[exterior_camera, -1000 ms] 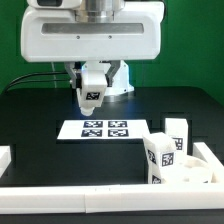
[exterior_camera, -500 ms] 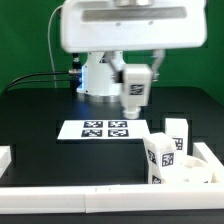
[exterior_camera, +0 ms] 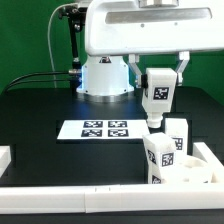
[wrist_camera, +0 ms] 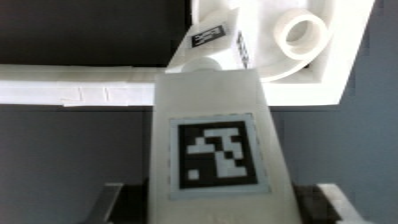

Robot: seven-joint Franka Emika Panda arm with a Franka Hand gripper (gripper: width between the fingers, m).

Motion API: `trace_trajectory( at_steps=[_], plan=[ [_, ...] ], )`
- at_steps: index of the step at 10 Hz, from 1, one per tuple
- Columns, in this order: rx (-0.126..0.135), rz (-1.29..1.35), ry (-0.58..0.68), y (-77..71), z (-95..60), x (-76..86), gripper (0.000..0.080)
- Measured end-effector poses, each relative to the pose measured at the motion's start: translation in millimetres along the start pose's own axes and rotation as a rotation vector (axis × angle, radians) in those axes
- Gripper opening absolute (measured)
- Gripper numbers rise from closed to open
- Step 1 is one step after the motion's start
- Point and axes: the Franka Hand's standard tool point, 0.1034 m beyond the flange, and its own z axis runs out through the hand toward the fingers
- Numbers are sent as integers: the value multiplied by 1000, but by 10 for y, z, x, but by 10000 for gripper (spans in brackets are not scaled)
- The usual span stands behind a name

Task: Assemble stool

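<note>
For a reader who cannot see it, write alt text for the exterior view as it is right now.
A robot arm's gripper holds a white stool leg with a black-and-white tag in the air, above two more tagged legs standing on the round seat at the exterior view's right. A flat marker board lies on the black table, with white border rails along the near edge.

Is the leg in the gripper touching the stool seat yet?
Apart. In the exterior view the held leg hangs from the gripper above the table, with dark background showing between its lower end and the stool seat below.
</note>
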Motion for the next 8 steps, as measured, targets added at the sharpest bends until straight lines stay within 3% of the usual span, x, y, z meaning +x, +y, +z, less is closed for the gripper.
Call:
trace_trajectory(
  at_steps=[1, 4, 8],
  plan=[
    [15, 57, -12, -100, -2, 16, 334],
    [34, 160, -25, -736, 261, 128, 334],
    [27, 152, -29, -748, 321, 130, 334]
  ],
)
